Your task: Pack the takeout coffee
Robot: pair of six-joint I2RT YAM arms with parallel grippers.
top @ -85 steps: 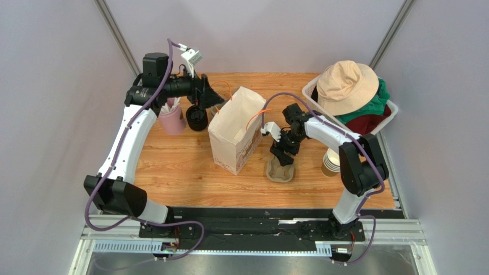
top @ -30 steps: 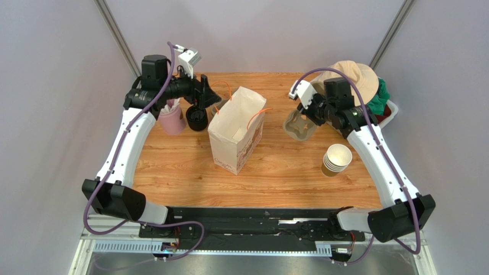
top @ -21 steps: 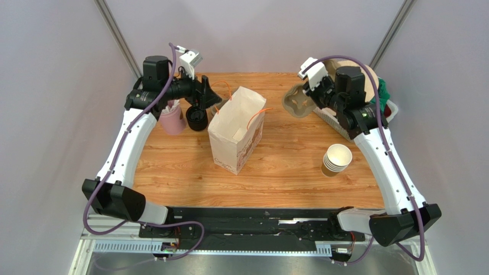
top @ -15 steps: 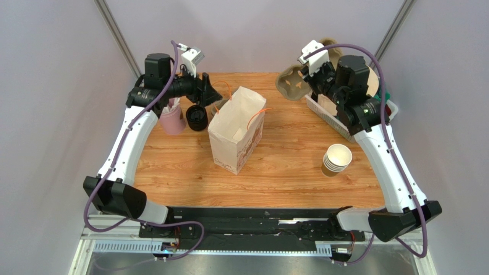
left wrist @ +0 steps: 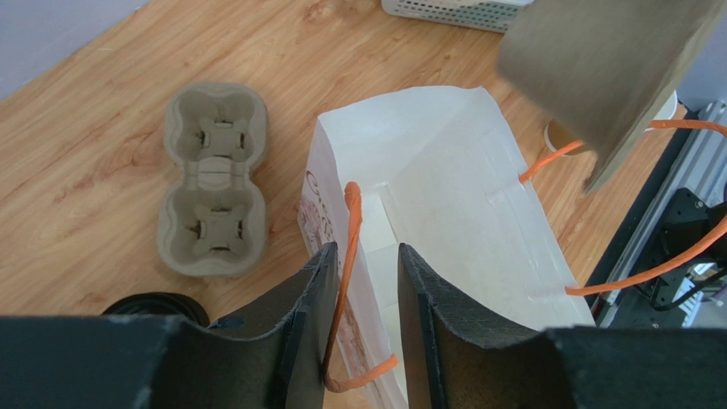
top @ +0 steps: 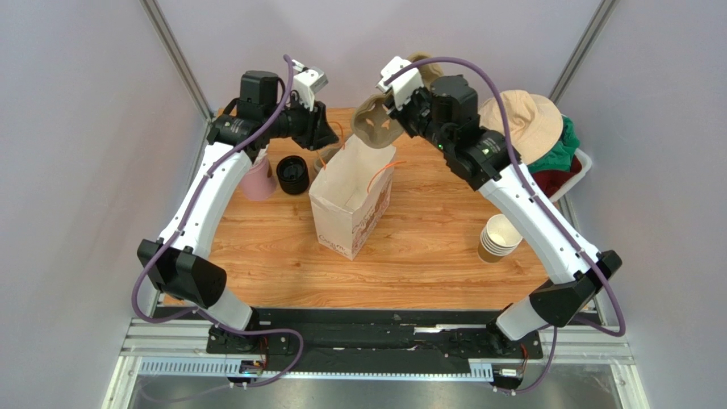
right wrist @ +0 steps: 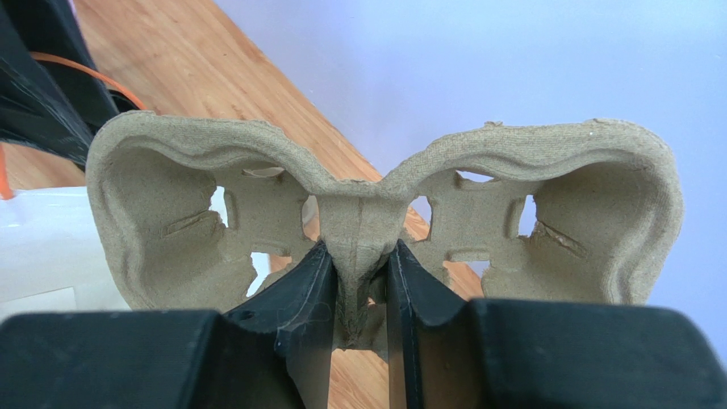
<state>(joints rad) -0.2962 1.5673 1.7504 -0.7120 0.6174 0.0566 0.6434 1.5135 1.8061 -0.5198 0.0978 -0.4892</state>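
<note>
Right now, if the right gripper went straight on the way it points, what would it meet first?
Probably nothing near: beyond the pulp cup carrier clamped in the right gripper lie only the table's far edge and wall. The paper bag sits off-line; depth unclear.

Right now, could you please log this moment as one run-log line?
right gripper: shut on cup carrier, raised near paper bag mouth | left gripper: astride bag rim | second carrier: on table

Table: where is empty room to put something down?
The wooden table is bare between the white paper bag and the stack of brown paper cups, and along its near edge. It is crowded far left, around the pink cup and black lids.
</note>
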